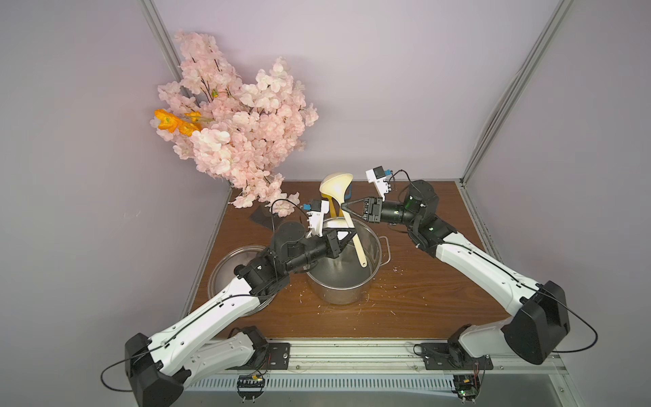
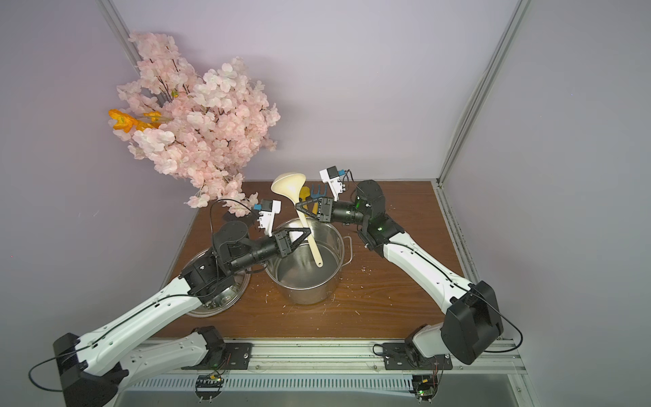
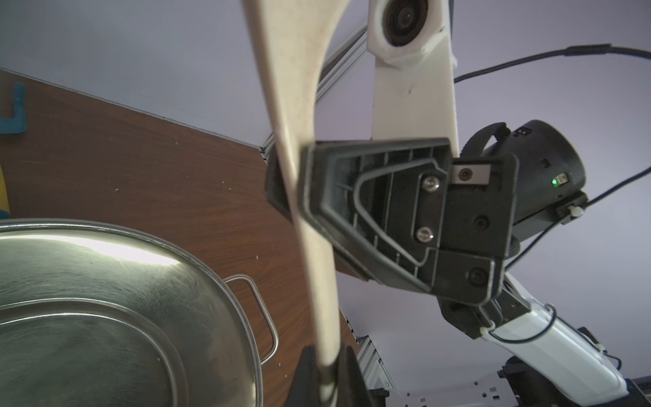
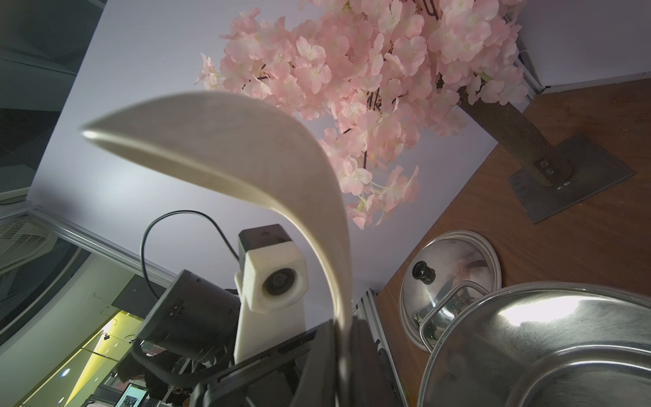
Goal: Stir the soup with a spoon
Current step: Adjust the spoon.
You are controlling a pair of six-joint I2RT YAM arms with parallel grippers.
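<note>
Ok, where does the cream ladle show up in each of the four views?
Top view: ladle just right of centre, bowl uppermost, handle tip over the stockpot's opening.
Top view: ladle just left of centre, same pose.
Left wrist: handle only, a tall strip through the middle.
Right wrist: bowl looming large, left of centre.
Shared landmark: the steel stockpot, in all four.

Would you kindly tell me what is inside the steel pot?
Bare shiny metal in the pot, no soup discernible; the ladle points handle-down into its opening. The left gripper covers part of the interior.
</note>
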